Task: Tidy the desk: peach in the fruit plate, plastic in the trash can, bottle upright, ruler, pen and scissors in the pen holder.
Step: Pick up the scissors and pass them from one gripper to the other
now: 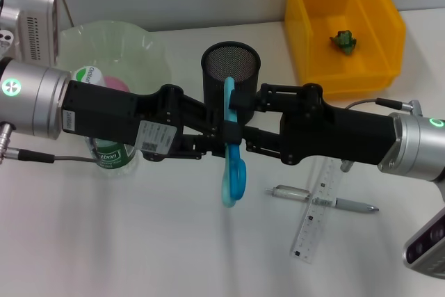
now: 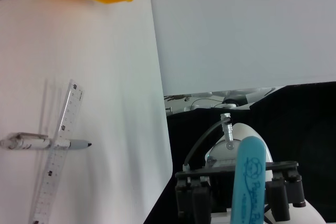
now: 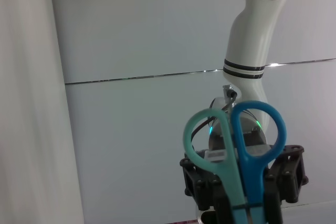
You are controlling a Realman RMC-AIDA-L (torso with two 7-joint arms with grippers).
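Note:
The scissors (image 1: 231,151) hang in the air above the desk (image 1: 139,241), in front of the black mesh pen holder (image 1: 231,67). Their light blue blade cover (image 2: 249,182) points toward the holder and the blue handles (image 3: 236,129) toward me. My left gripper (image 1: 221,133) is shut on them near the pivot. From the other side my right gripper (image 1: 240,119) is shut on them too. The pen (image 1: 327,199) and the clear ruler (image 1: 316,213) lie crossed at the right. The peach (image 1: 115,83) sits in the fruit plate (image 1: 149,50). The bottle (image 1: 111,154) stands beside it.
The yellow trash can (image 1: 348,33) stands at the back right with a green plastic scrap (image 1: 343,41) inside. Both forearms span the middle of the desk above the surface. The left arm partly hides the bottle and the plate.

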